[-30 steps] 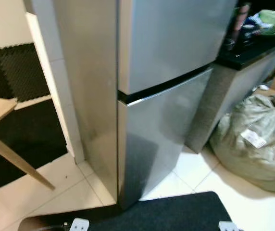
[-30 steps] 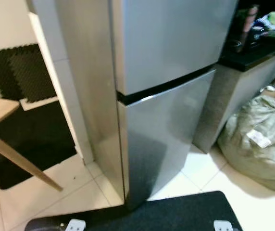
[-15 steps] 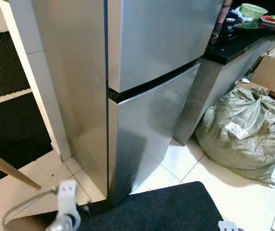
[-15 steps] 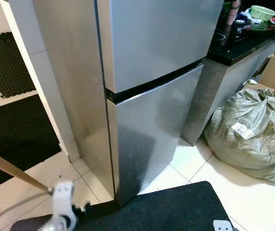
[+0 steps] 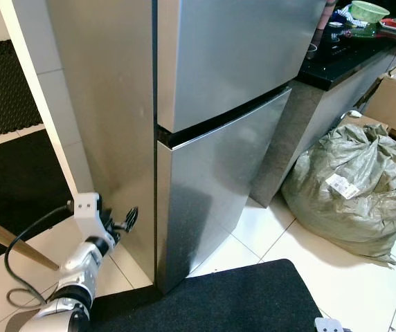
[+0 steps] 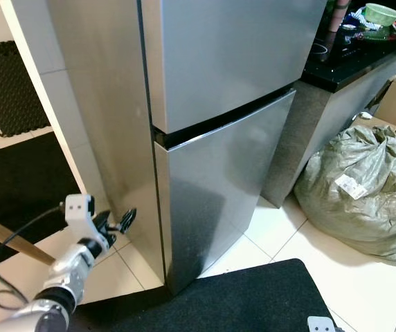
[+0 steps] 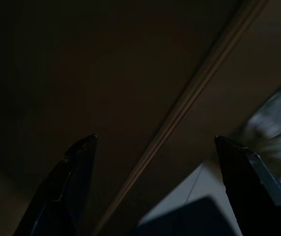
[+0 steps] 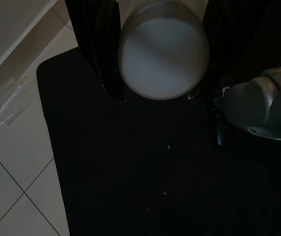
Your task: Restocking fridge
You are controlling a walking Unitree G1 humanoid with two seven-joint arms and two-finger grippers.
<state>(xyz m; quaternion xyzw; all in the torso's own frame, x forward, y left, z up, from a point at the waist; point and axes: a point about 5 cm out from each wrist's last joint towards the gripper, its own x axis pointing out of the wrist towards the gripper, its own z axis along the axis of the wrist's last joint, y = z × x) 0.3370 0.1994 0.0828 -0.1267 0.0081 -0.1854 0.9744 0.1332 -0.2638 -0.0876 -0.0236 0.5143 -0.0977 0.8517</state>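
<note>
Fridge: stands straight ahead, both steel doors shut, the dark seam between upper and lower door running across its front.
Left gripper: raised low beside the fridge's left side panel, near its front corner, black fingers spread with nothing between them; likely lifted to work the lower door open.
Right gripper: hangs down over the black mat, fingers pressed on either side of a white round-bottomed container; probably the item to be stocked, kept low and out of the way until a door opens.
Surroundings: grey sack on the tiles, right of the fridge, well apart.
Change: half a second ago the left arm was blurred at the picture's bottom edge; now it is higher and nearer the fridge. Fridge and sack sit as they did.
</note>
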